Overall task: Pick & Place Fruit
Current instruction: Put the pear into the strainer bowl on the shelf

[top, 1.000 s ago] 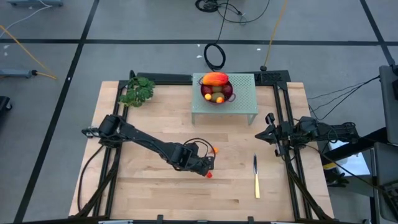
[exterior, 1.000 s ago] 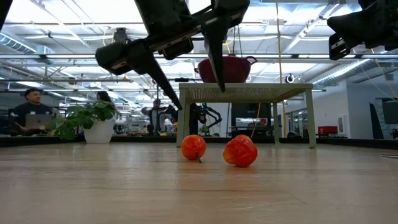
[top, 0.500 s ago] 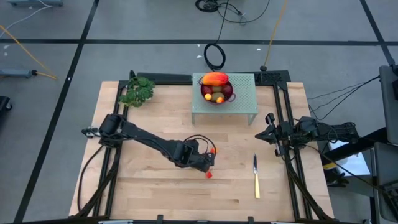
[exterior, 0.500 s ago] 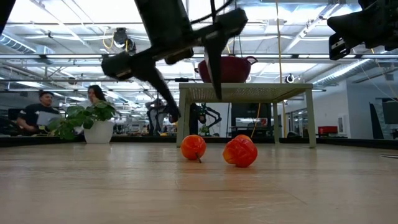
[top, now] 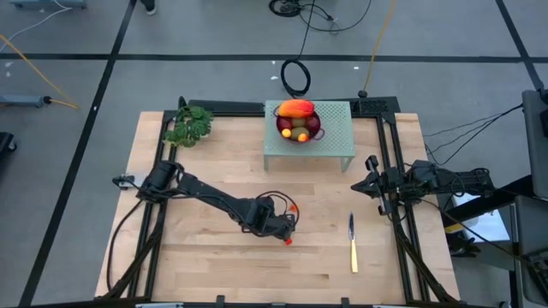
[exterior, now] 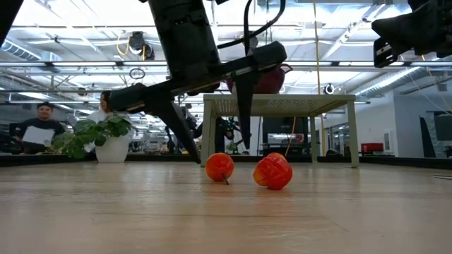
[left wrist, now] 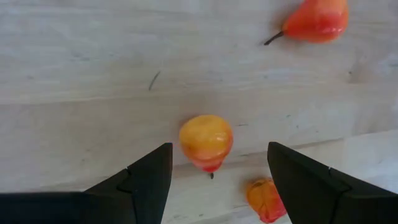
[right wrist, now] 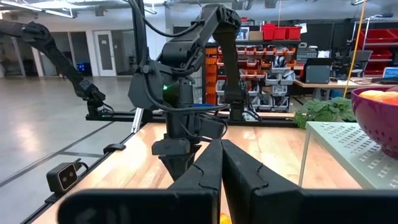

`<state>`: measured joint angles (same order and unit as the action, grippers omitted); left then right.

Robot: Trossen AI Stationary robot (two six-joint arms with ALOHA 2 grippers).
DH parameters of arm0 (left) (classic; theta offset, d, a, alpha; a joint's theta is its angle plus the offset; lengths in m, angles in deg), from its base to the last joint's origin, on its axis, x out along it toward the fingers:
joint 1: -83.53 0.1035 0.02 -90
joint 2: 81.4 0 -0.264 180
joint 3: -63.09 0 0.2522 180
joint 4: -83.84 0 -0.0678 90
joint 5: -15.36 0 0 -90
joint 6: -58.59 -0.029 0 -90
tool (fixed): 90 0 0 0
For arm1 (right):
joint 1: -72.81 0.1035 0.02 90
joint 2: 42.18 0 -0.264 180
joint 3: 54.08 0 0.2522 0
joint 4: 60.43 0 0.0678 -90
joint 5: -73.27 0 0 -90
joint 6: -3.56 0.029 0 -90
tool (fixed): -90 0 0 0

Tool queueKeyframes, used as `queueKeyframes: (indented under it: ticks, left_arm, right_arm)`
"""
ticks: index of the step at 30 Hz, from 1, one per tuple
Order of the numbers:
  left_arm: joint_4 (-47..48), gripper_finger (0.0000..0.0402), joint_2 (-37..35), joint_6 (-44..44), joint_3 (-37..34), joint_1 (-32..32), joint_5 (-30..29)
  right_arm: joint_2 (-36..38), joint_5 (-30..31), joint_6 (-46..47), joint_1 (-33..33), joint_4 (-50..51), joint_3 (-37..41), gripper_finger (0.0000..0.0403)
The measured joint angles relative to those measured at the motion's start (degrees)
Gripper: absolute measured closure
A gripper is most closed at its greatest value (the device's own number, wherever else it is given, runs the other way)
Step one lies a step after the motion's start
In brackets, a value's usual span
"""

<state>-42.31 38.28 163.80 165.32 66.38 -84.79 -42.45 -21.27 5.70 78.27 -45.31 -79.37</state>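
Fruit, small, light, roll-prone, is lying on the table and being straddled by the part-open left gripper; it is best pinched across its middle. Right gripper is being kept shut at the table's right edge.

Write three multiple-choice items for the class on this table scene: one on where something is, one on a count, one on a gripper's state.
1. Where does the dark red colander bowl stand?
A. on the pale green perforated stand
B. on the floor
C. beside the knife

2. How many small orange-red fruits show in the left wrist view?
A. one
B. three
C. five

3. How is the left gripper?
A. shut on a fruit
B. open over a fruit
C. out of sight

Answers:
1 A, the high view shows the bowl on the stand.
2 B, one lies between the fingers, one farther off, one nearer.
3 B, its fingers straddle the middle fruit without touching it.
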Motion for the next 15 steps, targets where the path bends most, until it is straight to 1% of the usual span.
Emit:
queueKeyframes:
  ticks: [15]
  left_arm:
    - [0.2,0.0137,0.4,-1.4,0.0,0.6,-0.4]
  right_arm:
    - [0.0,0.2,-0.3,0.0,0.0,0.0,0.0403]
